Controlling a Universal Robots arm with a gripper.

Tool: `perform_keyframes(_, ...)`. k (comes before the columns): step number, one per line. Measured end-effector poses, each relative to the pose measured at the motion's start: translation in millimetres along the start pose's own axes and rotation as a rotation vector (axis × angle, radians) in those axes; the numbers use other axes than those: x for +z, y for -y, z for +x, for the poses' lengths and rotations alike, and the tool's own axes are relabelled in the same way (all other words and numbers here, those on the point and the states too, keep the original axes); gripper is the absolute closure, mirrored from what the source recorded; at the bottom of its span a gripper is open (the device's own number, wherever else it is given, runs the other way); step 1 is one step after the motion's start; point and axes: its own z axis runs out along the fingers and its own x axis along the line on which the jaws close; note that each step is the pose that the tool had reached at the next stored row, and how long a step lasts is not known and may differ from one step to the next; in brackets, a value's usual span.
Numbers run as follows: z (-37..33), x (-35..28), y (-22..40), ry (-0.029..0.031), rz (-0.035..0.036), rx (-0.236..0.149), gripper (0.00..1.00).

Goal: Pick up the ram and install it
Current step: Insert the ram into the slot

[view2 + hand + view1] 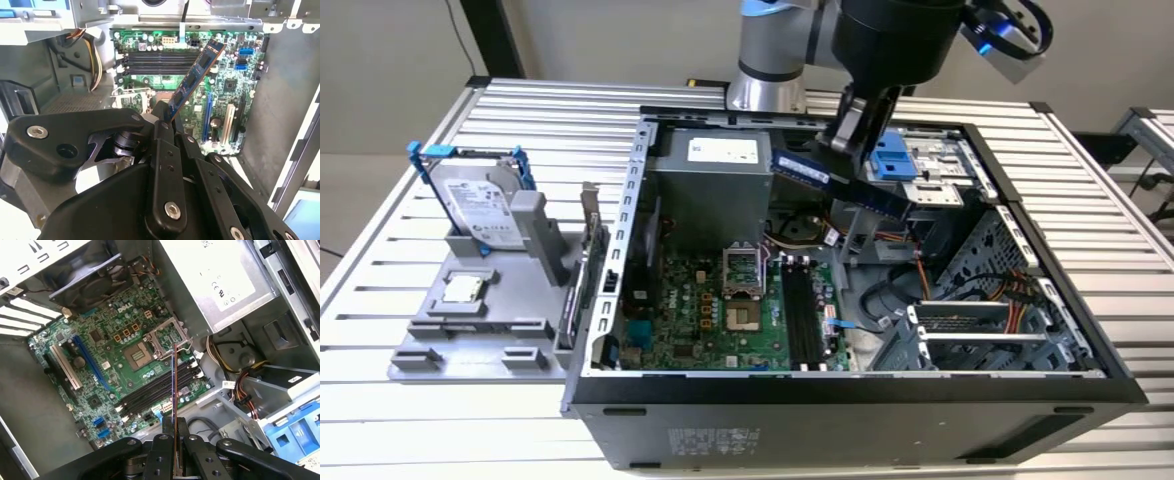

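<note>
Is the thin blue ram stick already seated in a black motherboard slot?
No, the black gripper holds the thin blue ram stick clear of the black slots.

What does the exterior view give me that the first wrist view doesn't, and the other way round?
Exterior view: the hard drive and small square chip on the grey stand beside the case, at the exterior view's left. First wrist view: the case fan, and the ram seen edge-on, crossing in front of the memory slots. Both: the gripper shut on the ram, above the green motherboard.
</note>
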Motion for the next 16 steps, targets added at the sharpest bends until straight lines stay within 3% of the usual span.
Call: perform_keyframes(16, 0.0, 0.0, 0.0, 0.0013, 0.0009, 0.166, 1.00)
